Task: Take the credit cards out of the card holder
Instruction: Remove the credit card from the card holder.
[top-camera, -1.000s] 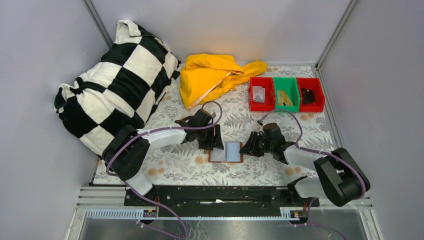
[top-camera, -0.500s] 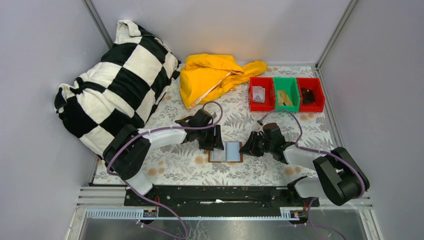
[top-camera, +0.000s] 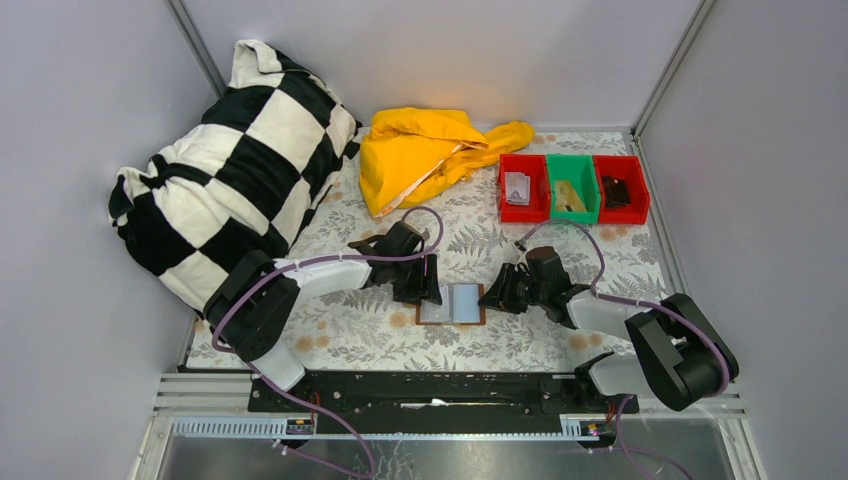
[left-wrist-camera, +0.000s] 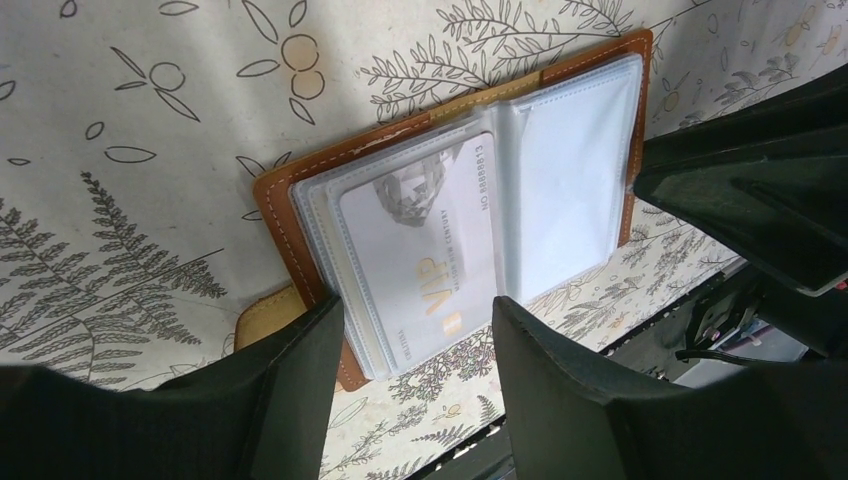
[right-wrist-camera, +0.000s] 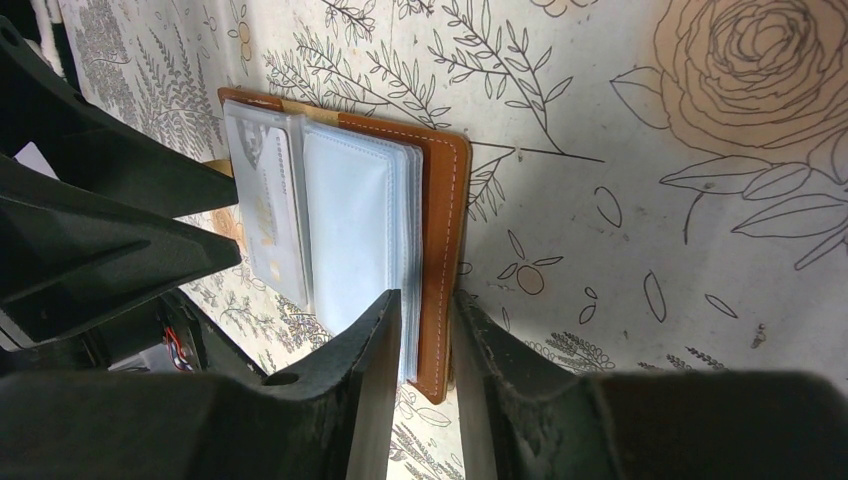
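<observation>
Nearest us, toward table's front middle, card holder (top-camera: 452, 304) lies open and flat on floral tablecloth (top-camera: 350, 335), clear sleeves up; white VIP credit card (left-wrist-camera: 425, 250) sits in left sleeve; left gripper (top-camera: 425, 290) at holder's left edge, jaws wide apart, straddling that card, clamping nothing we can see; right gripper (top-camera: 493, 291) at holder's right edge, jaws narrow over brown cover; whether pinching it, we cannot tell; farther back, row of three bins (top-camera: 572, 218), red-green-red; yellow garment (top-camera: 425, 155); chequered pillow (top-camera: 230, 170) far left.

Bright, even light; foreground perhaps blurred.
</observation>
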